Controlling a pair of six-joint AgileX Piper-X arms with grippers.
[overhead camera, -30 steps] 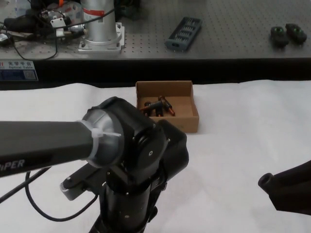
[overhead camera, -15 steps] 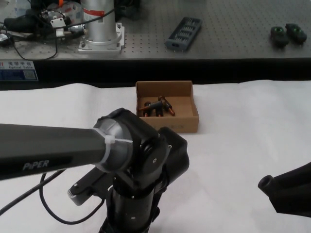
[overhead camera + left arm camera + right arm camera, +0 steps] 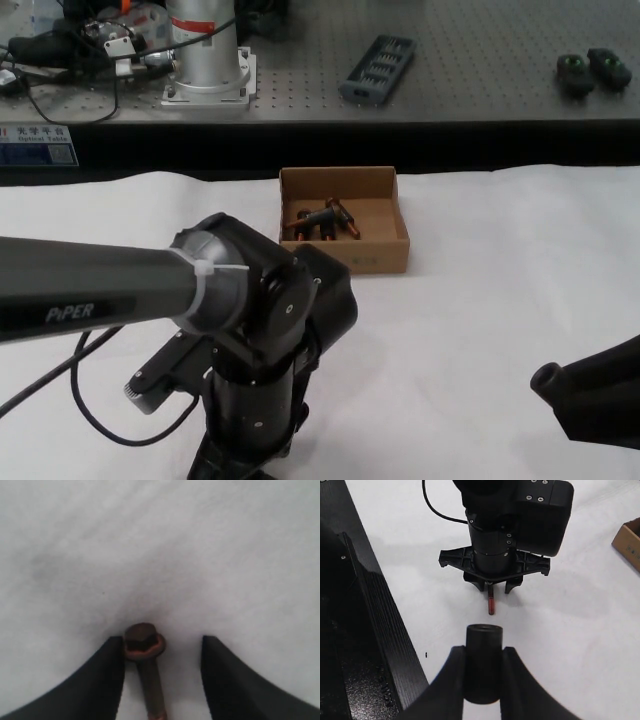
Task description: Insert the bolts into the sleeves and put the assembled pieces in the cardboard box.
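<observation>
While the left fingers (image 3: pixel 95 680) stand spread astride a bolt (image 3: pixel 145 646), the right fingers (image 3: pixel 449 690) pinch a dark sleeve (image 3: pixel 484 652)

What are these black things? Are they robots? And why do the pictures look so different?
Yes, they are two robot arms, each ending in a two-finger gripper. One picture looks down from behind the arms; the other two come from small cameras on the wrists. The left gripper is open, with a bolt lying between its fingers on the white cloth. The right gripper holds a dark sleeve, a short tube for the bolt. Farther back stands a cardboard box with finished pieces inside.
</observation>
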